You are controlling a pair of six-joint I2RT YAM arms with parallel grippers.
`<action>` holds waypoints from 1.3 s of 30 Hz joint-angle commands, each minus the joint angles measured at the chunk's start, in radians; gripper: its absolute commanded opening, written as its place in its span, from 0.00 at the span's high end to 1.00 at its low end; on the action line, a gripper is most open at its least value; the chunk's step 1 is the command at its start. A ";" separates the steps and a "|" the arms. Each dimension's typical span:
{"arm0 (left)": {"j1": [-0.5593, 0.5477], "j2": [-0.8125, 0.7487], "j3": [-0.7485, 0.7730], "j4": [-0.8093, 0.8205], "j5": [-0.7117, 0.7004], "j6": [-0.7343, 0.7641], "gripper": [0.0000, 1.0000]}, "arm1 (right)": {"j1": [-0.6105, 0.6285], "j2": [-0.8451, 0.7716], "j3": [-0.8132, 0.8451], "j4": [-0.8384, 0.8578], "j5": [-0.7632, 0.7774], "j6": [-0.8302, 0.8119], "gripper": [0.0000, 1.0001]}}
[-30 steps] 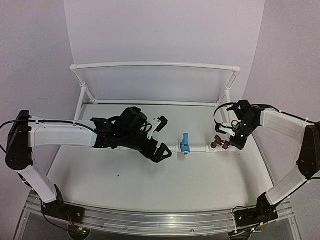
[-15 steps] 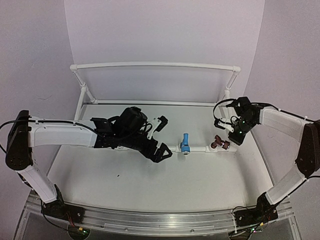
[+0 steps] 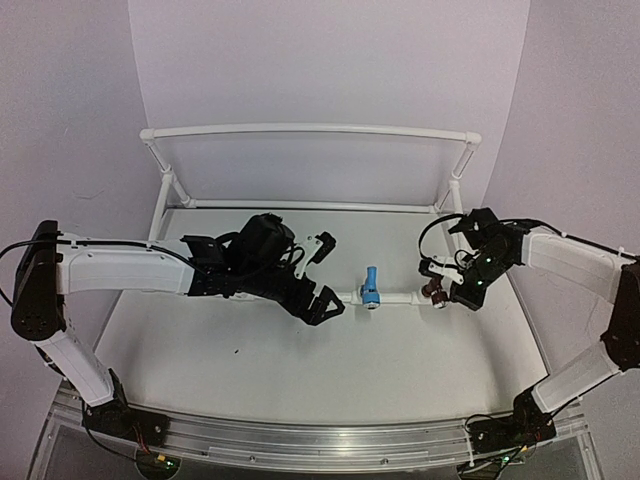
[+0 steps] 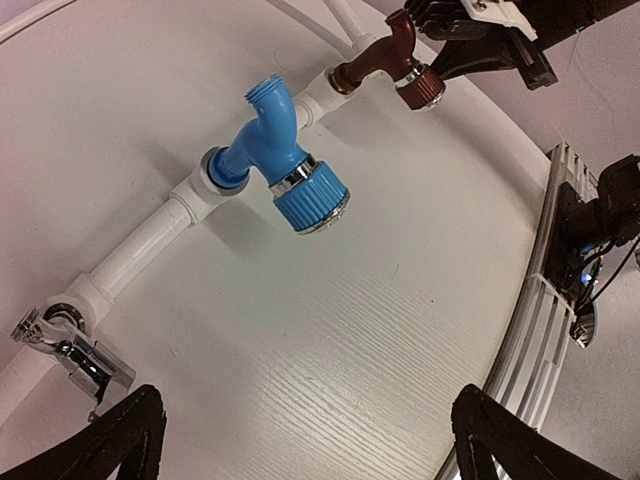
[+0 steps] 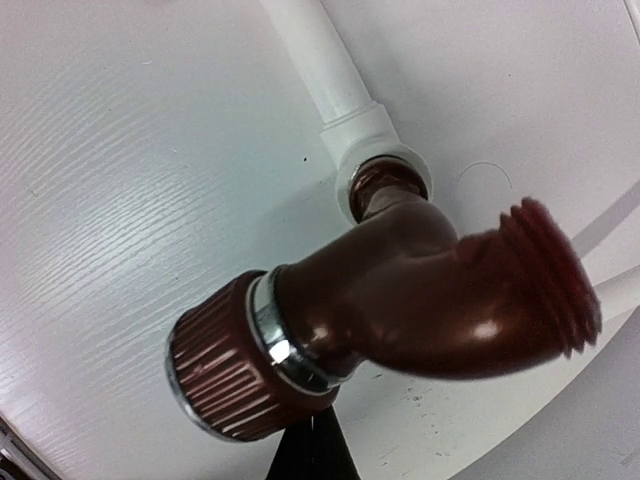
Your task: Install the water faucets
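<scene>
Right wrist view: the red-brown faucet [image 5: 400, 300] fills the frame. Its stem sits in a round socket of the white pipe [image 5: 330, 70], its ribbed knob with a shiny ring points lower left, and its threaded spout points right. The right pincer [image 5: 310, 455] shows as dark fingertips pressed together with nothing between them. They lie just under the knob, and whether they touch it cannot be told.

From the left wrist, the same faucet [image 4: 395, 65] stands at the far end of the pipe [image 4: 150, 245]. The right pincer [image 4: 480, 30] is right beside its upper part.

The blue faucet [image 4: 285, 160] is seated in a socket midway along the pipe. The grey metal faucet [image 4: 75, 350] is at the near end. The left pincer [image 4: 310, 440] has its jaws wide apart and holds nothing; it is well short of the blue faucet.

From the top external view, the pipe [image 3: 400, 298] lies across the table [image 3: 300, 370]. The blue faucet [image 3: 371, 288] is between the left pincer [image 3: 325, 275] and the red-brown faucet [image 3: 434, 289], which the right pincer [image 3: 447, 292] adjoins.
</scene>
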 commanded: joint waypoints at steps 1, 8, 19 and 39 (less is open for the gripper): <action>0.004 -0.012 0.036 0.037 0.022 -0.013 0.00 | 0.043 -0.073 -0.047 0.058 -0.025 0.020 1.00; 0.004 -0.020 0.032 0.039 0.017 -0.016 0.00 | 0.120 -0.075 -0.104 0.138 -0.003 0.039 1.00; 0.004 -0.021 0.026 0.045 0.014 -0.021 0.00 | 0.220 -0.018 -0.080 0.259 0.098 0.153 1.00; 0.004 -0.055 -0.004 0.042 -0.004 -0.030 0.00 | 0.236 0.209 0.170 0.266 0.307 0.362 1.00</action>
